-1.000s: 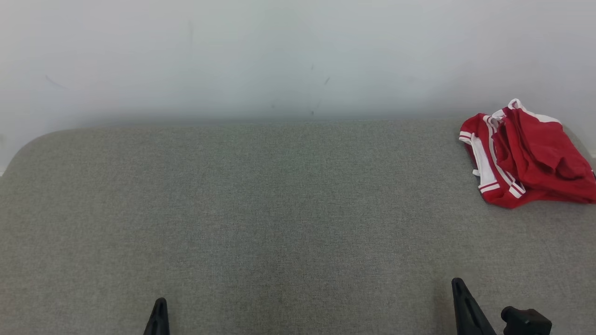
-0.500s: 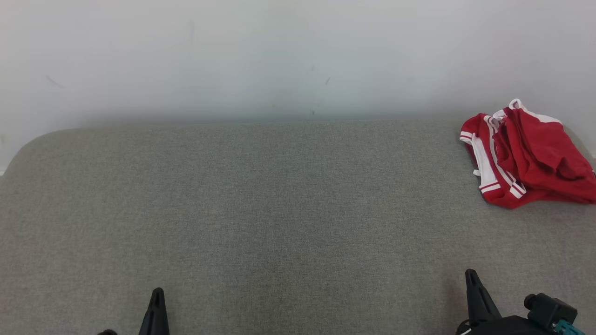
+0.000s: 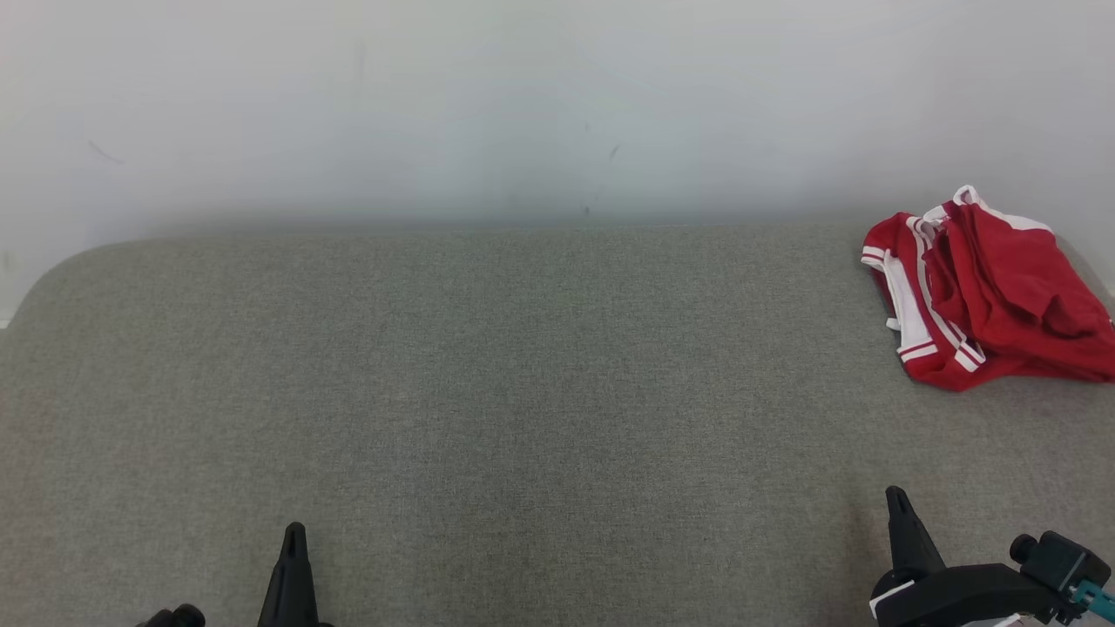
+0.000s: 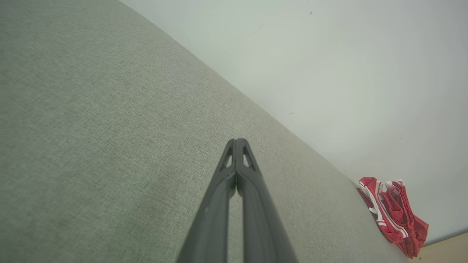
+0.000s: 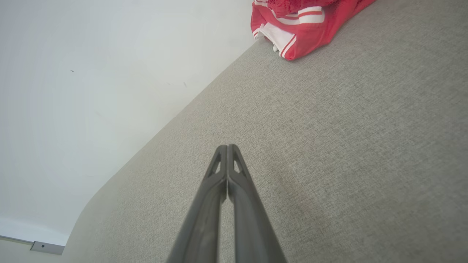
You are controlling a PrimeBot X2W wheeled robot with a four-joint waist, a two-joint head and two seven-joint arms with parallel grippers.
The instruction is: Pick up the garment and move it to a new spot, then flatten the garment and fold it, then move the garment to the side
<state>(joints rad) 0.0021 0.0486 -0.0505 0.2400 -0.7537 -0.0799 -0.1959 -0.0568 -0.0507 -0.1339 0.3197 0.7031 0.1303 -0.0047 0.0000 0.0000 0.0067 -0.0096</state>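
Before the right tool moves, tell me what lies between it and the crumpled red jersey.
Nothing visible does. Bare grey woven fabric surface runs from the shut right tool to the crumpled red-and-white soft-fabric jersey, which lies at the surface's far right corner.

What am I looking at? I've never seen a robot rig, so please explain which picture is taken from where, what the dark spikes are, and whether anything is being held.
A two-armed robot faces a grey fabric-covered surface that stands against a pale wall. The wide picture comes from a camera on its head. The dark spikes along its bottom edge are the left gripper and right gripper. The other two pictures come from a camera on each wrist, looking along that arm's own jaws. Both pairs are pressed shut and hold nothing. On the surface lies the garment, a crumpled red jersey with white trim. It sits at the far right corner, well apart from both arms.
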